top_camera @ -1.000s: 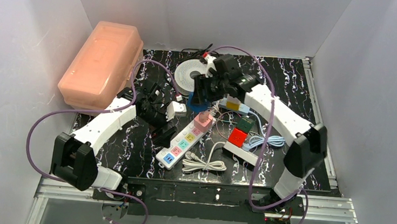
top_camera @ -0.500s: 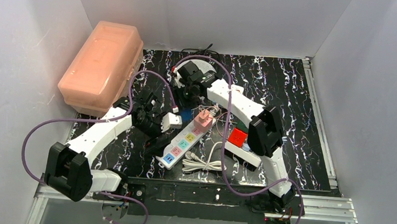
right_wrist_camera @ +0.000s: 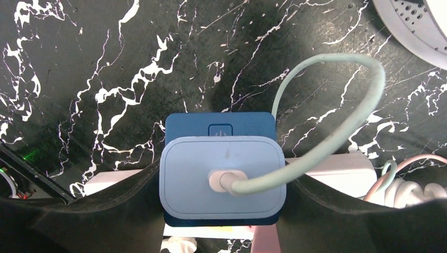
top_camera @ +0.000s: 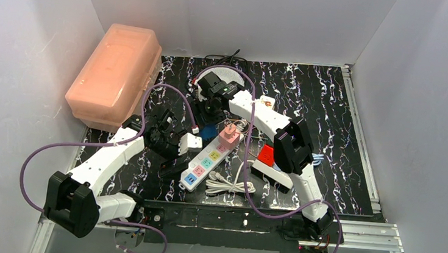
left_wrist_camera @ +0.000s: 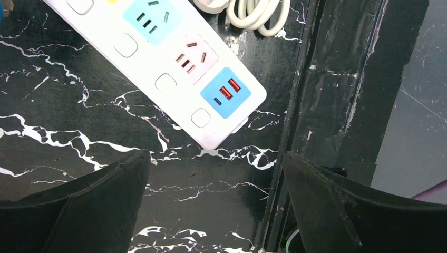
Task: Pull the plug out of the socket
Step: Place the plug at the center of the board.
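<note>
Two right gripper (right_wrist_camera: 224,179) jaws clamp the seemingly stiff, slick plug (right_wrist_camera: 200,158) by its flanks in the socket (right_wrist_camera: 184,124); nearby, left gripper (left_wrist_camera: 215,155) jaws gape empty.

a translucent peach lidded box (top_camera: 116,71) sits at the far left of the black white-veined tabletop (top_camera: 333,111), a coiled white cable (top_camera: 231,185) lies near the front edge, and just right of it a red cube adapter (top_camera: 267,153) sits on a short white strip (top_camera: 278,178).
</note>
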You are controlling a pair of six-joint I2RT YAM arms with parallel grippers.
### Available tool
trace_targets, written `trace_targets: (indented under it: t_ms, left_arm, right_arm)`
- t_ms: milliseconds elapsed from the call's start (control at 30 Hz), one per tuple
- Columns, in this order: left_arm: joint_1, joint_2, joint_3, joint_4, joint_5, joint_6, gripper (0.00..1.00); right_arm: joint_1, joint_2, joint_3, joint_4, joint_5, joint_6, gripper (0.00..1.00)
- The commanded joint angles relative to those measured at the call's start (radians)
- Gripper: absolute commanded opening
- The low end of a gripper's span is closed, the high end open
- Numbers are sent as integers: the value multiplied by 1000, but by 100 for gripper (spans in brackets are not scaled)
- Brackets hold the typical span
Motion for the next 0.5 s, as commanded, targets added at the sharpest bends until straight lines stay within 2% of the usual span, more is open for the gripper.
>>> trace_targets:
  t_ms: [0, 133, 333, 467]
  left_arm:
    - [-1, -7, -10, -101, 29, 30, 98]
    - [-1, -6, -10, -97, 27, 34, 98]
    - [-1, -7, -4, -85, 21, 22, 98]
    - [-1, -18, -18, -84, 13, 34, 98]
  right_arm:
    - [-1, -4, 49, 18, 0, -12, 75]
    - [-1, -37, 60, 13, 5, -23, 83]
    - [-1, -54, 137, -24, 2, -30, 87]
    - [-3, -176, 85, 3, 32, -44, 88]
